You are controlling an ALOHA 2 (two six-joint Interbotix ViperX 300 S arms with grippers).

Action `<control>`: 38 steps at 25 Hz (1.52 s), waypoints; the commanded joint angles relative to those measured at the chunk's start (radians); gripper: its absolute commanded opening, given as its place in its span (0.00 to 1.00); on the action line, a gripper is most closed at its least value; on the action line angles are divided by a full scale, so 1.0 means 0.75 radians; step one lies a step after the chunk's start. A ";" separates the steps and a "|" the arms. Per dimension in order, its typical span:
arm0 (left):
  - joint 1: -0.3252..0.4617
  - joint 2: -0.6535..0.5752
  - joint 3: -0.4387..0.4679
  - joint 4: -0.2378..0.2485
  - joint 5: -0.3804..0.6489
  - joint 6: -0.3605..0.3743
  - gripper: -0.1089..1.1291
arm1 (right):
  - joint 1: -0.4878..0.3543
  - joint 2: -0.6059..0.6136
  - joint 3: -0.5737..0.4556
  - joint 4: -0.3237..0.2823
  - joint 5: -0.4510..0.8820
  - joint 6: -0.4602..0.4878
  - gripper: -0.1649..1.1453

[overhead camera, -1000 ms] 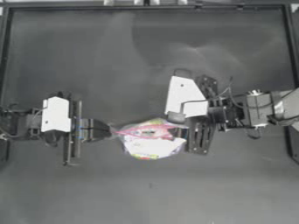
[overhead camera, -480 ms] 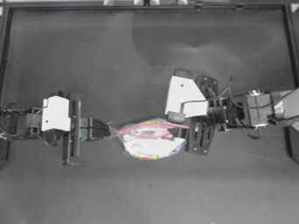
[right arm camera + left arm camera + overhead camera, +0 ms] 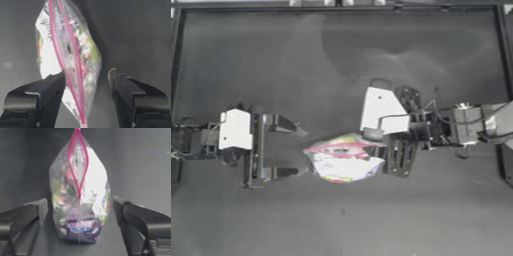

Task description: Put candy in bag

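Unmoved bag (image 3: pixel 346 159), strip left-right.

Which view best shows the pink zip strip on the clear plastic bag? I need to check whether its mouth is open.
The left wrist view: the bag's pink zip strip faces it as a parted loop, so the mouth looks open. The right wrist view shows the strip as two parted lines between the open jaws. The top view shows only a narrow pink loop.

Bag (image 3: pixel 80 203) clear glossy plastic; table (image 3: pixel 338 65) dark, matt.
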 commanded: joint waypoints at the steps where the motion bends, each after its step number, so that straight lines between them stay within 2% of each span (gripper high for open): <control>1: 0.016 -0.041 -0.029 0.004 -0.002 0.002 0.90 | 0.000 -0.074 0.000 -0.004 -0.008 0.002 0.79; 8: 0.025 -0.125 -0.035 0.002 0.125 0.002 0.90 | 0.000 -0.166 0.072 0.000 -0.100 0.002 0.79; 21: 0.041 -0.485 0.014 0.004 0.382 0.002 0.88 | -0.018 -0.403 0.360 -0.029 -0.387 0.000 0.79; 25: 0.041 -0.560 0.029 0.008 0.430 0.004 0.87 | -0.043 -0.489 0.452 -0.035 -0.485 -0.004 0.79; 32: 0.045 -0.661 0.063 0.051 0.479 0.002 0.87 | -0.094 -0.620 0.589 -0.043 -0.634 -0.006 0.79; 38: 0.055 -0.763 0.119 0.065 0.479 0.002 0.87 | -0.125 -0.677 0.652 -0.043 -0.677 -0.006 0.79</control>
